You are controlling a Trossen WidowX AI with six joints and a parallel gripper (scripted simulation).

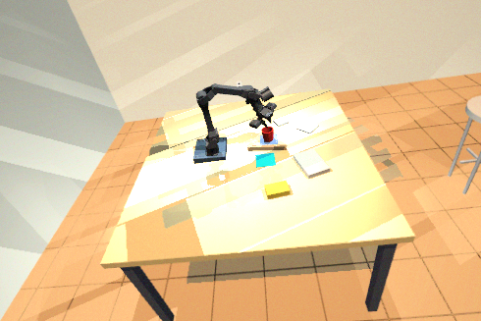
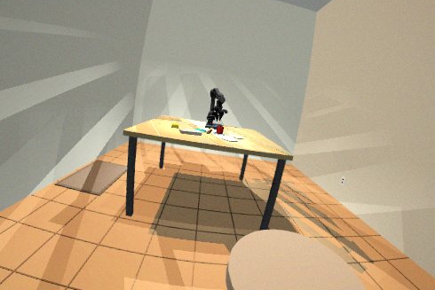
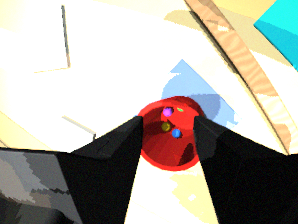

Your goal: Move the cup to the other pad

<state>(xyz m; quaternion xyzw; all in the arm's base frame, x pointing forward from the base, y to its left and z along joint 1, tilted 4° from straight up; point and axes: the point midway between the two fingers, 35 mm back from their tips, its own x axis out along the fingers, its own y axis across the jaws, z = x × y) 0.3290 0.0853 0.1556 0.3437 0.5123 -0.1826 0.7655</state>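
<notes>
Glossy red cup [image 1: 267, 134] [image 2: 219, 129] [image 3: 172, 159], wood-grained strip [image 1: 266, 147] [image 3: 242, 60], matt black tool [image 1: 263, 121] [image 2: 219, 115] [image 3: 168, 121]

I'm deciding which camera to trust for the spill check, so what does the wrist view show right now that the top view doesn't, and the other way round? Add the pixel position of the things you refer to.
Only the wrist view shows marbles [image 3: 176, 133] inside the cup [image 1: 267, 134] [image 3: 175, 157].
Only the top view shows the yellow block [image 1: 277, 188], the arm's base [image 1: 220, 154] and the stool [image 1: 474, 108].
Both show the cup, the blue pad [image 1: 263, 142] [image 3: 185, 80], the cyan pad [image 1: 265, 160] [image 3: 282, 30] and the wooden strip [image 1: 266, 147] [image 3: 240, 57].
</notes>
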